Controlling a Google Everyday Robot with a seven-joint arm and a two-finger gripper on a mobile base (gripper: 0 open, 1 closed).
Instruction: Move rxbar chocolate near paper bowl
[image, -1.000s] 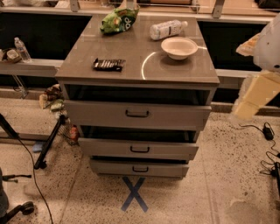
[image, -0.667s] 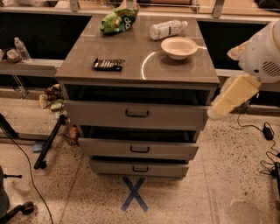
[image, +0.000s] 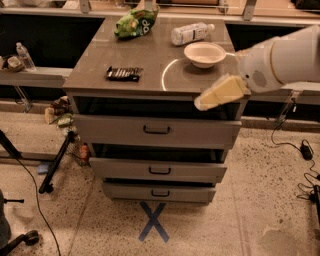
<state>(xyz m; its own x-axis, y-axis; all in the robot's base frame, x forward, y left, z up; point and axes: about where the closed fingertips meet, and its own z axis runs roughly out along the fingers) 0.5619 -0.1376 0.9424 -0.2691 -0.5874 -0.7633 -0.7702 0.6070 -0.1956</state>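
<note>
The rxbar chocolate is a flat black bar lying near the front left of the grey cabinet top. The paper bowl is white and round, upright at the middle right of the top, well apart from the bar. My gripper is the cream-coloured end of the white arm that reaches in from the right. It hovers at the cabinet's front right corner, just in front of the bowl and far to the right of the bar. It holds nothing that I can see.
A clear plastic bottle lies behind the bowl and a green snack bag sits at the back. Three drawers stand slightly open below. A blue X marks the floor. Stand legs are at left, cables at right.
My arm has swung in from the right edge of the view, leftward to the cabinet's front right corner. The bar, bowl, bottle and bag have not moved.
</note>
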